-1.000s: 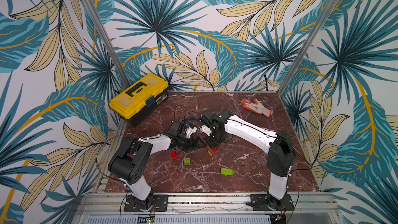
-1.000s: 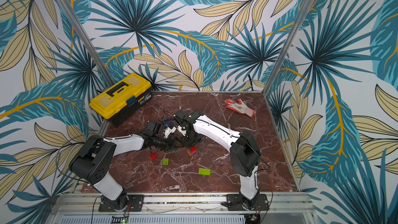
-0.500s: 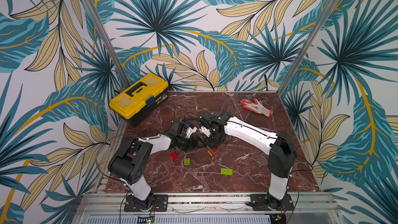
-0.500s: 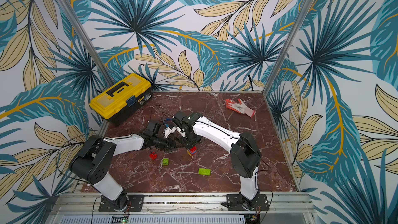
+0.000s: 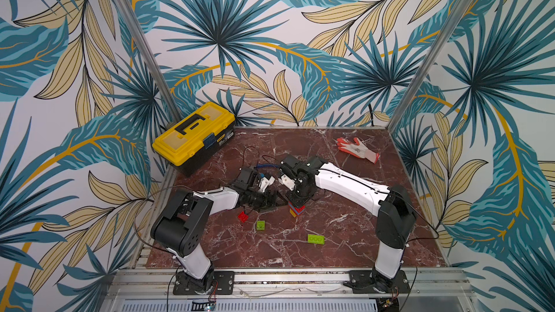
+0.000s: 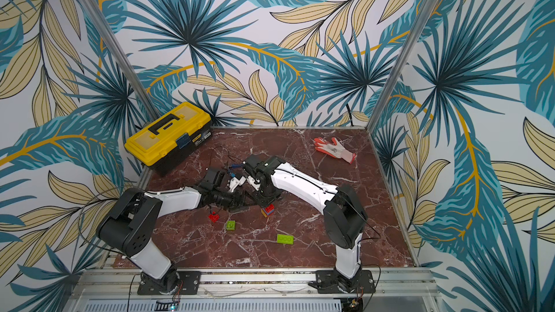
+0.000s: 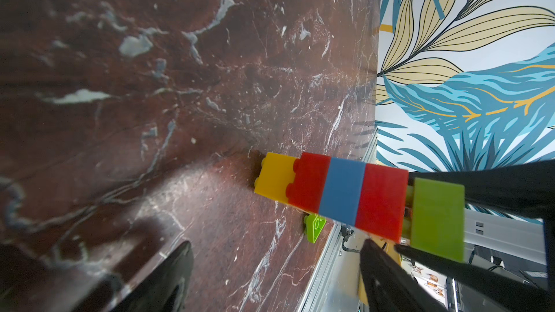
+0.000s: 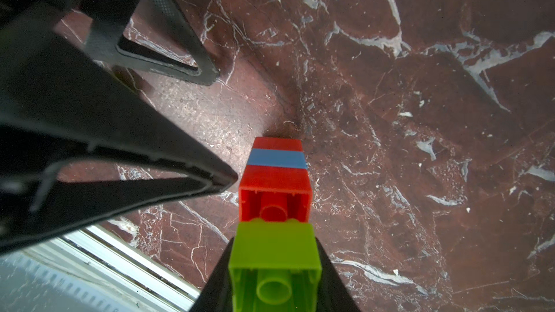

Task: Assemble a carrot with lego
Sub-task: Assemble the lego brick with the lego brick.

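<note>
My right tool (image 5: 296,200) is clenched on the lime-green brick (image 8: 274,261) capping the carrot (image 5: 296,210), which stands upright on the bench (image 5: 300,253), mid-frame in both top views. My left tool (image 5: 271,199) hangs released just to its left in frame, one fingertip (image 8: 210,175) right beside its red band.

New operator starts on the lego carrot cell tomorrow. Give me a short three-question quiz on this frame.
1. The right gripper holds which brick? A blue, B lime-green, C yellow.
2. True or false: the left gripper is shut on a brick.
3. How many bricks lie loose near the carrot stack?
Key: 1 B, the top lime-green brick. 2 False, open and empty. 3 Three: red brick, square lime-green brick, long lime-green brick.
</note>
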`<control>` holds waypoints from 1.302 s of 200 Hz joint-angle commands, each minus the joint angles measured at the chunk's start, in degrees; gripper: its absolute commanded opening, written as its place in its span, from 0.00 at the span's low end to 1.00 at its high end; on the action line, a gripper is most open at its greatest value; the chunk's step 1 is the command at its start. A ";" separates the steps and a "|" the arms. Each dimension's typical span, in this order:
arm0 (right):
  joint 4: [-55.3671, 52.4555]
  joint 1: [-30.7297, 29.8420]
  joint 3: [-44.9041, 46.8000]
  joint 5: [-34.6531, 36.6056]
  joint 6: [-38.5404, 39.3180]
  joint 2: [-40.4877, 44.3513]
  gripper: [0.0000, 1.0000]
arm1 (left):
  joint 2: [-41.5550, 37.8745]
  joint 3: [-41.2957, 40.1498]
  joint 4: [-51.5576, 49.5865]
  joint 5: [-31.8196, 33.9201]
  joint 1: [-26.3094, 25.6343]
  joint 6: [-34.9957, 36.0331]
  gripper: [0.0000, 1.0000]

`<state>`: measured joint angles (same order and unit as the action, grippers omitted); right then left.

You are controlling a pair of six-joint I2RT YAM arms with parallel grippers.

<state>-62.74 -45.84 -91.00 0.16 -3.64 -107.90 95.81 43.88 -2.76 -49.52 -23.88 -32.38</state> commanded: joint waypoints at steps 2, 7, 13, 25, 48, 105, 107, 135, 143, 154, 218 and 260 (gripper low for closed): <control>-6.19 0.14 5.96 1.85 2.50 -8.64 0.29 | 0.69 0.94 0.67 -0.40 -0.17 0.74 0.88; -6.68 0.14 5.74 2.73 2.90 -8.72 0.29 | 0.69 0.90 0.71 -0.40 -0.13 0.75 0.88; -7.53 0.14 5.50 3.82 3.53 -8.88 0.30 | 0.77 1.03 0.68 -0.40 -0.13 0.74 0.88; -9.07 0.19 4.79 4.51 4.96 -9.36 0.30 | 0.78 1.05 0.72 -0.36 -0.14 0.74 0.88; -10.73 0.14 3.76 4.23 5.65 -10.05 0.30 | 0.87 1.21 0.66 -0.32 -0.15 0.73 0.88; -10.04 0.14 4.52 1.96 4.42 -8.83 0.31 | 1.52 1.64 0.69 -0.47 -0.18 0.70 0.88; -10.03 0.14 4.56 2.06 4.36 -8.78 0.31 | 1.51 1.65 0.69 -0.49 -0.18 0.71 0.88; -9.90 -1.59 4.83 3.97 4.46 -8.03 0.32 | 1.40 1.77 0.70 -0.57 -0.13 0.59 0.88; -10.04 -1.74 4.71 4.59 4.41 -8.02 0.33 | 1.31 1.76 0.69 -0.53 -0.12 0.56 0.88; -10.26 -1.75 4.48 4.93 4.02 -8.12 0.33 | 1.25 1.75 0.67 -0.57 -0.12 0.56 0.88; -7.69 -1.79 4.92 2.66 -2.95 -7.78 0.33 | 1.44 1.82 0.67 -0.67 -0.13 0.65 0.88; -7.04 -1.77 5.34 2.18 -6.13 -6.63 0.32 | 1.49 1.73 0.69 -0.70 -0.19 0.75 0.88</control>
<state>-64.58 -47.53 -91.72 3.01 -6.50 -108.18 96.55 44.14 -2.79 -49.56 -23.88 -32.38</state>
